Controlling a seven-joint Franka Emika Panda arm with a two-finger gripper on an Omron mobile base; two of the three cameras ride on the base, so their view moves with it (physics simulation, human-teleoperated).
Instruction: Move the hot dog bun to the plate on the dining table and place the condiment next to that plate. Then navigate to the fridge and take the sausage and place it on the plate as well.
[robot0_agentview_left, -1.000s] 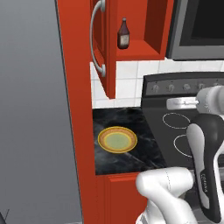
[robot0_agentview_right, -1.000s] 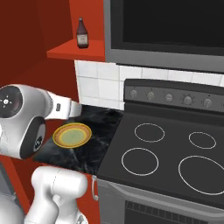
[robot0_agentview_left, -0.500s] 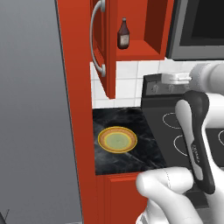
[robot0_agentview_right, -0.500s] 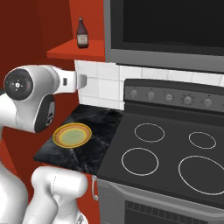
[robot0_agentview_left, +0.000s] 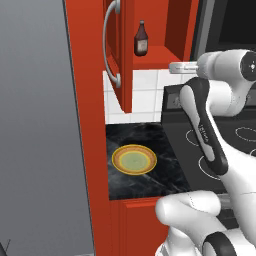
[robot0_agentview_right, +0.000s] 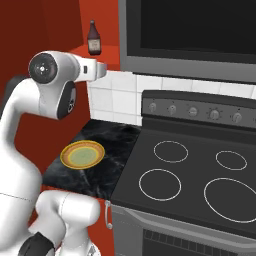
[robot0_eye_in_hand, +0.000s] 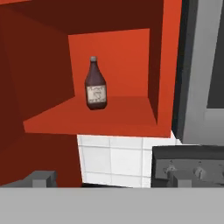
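Gripper (robot0_eye_in_hand: 109, 180) tips visible low, wide apart; condiment bottle (robot0_eye_in_hand: 96, 84) upright on red shelf (robot0_eye_in_hand: 127, 116)

Dark bottle (robot0_agentview_left: 141, 38) upright on red shelf (robot0_agentview_left: 165, 52), yellow plate (robot0_agentview_left: 134, 159) on black counter (robot0_agentview_left: 150, 136)

Red cabinets (robot0_agentview_left: 95, 100) surround a dark marbled counter (robot0_agentview_left: 145, 145), with white wall tiles (robot0_agentview_right: 112, 97) behind it and an open red shelf (robot0_eye_in_hand: 96, 116) above. At the counter's right edge stands a black stove (robot0_agentview_right: 200, 170) with ring burners and a knob row, under a dark microwave (robot0_agentview_right: 190, 35). A grey panel (robot0_agentview_left: 35, 125) flanks the cabinets' left.
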